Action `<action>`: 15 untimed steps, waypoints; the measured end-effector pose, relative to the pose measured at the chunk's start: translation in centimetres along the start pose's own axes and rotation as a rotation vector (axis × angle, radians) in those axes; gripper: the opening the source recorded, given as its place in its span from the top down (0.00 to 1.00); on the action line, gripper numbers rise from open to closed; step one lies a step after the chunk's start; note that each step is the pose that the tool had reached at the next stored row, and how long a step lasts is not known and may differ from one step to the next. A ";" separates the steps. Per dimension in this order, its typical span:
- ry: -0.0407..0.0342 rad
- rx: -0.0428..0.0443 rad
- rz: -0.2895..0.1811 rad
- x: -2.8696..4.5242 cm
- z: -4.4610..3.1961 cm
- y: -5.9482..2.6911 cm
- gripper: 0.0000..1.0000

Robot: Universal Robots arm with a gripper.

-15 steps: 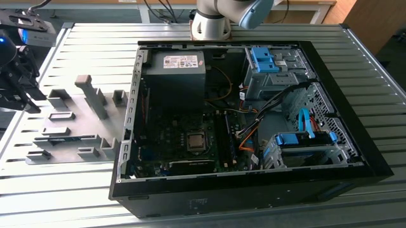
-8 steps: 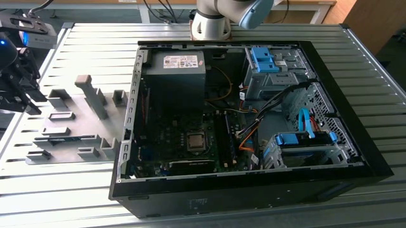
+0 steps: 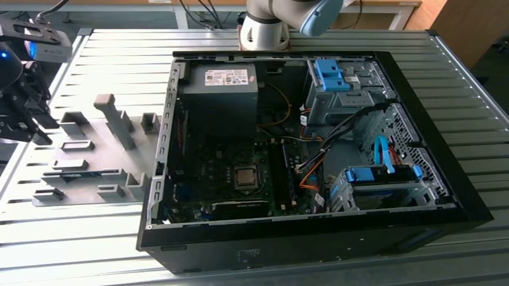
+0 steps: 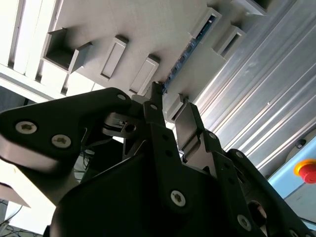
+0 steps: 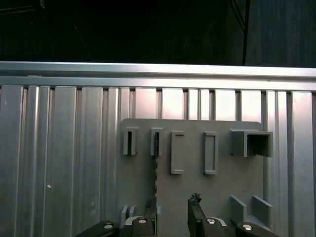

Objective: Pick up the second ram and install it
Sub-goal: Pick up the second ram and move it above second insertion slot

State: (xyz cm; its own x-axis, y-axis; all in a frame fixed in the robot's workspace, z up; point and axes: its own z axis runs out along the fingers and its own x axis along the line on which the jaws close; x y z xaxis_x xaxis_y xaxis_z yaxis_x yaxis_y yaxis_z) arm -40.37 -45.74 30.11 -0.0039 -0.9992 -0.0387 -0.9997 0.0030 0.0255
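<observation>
— Where do we see the second ram?
— We see it standing on edge on the grey fixture plate. It is a thin blue-green strip between slotted blocks, edge-on in both wrist views.
— And the pincer?
— We find it spread apart and empty above the plate, one fingertip at the strip's end. The plate lies on the slatted tabletop beside the open computer case.

The arm is cut off at the exterior view's top edge. In the first wrist view a finger hides one end of the second ram.
</observation>
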 end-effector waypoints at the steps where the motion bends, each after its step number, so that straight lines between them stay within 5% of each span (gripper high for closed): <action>1: 0.0001 -0.0001 0.000 0.04 0.05 0.00 0.62; 15: 0.0007 -0.0001 0.000 0.40 2.17 -0.05 0.62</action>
State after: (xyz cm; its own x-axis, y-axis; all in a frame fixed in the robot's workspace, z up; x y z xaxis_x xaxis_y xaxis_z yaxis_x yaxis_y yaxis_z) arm -40.38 -46.06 27.93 -0.0040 -0.9993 -0.0380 -0.9997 0.0030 0.0256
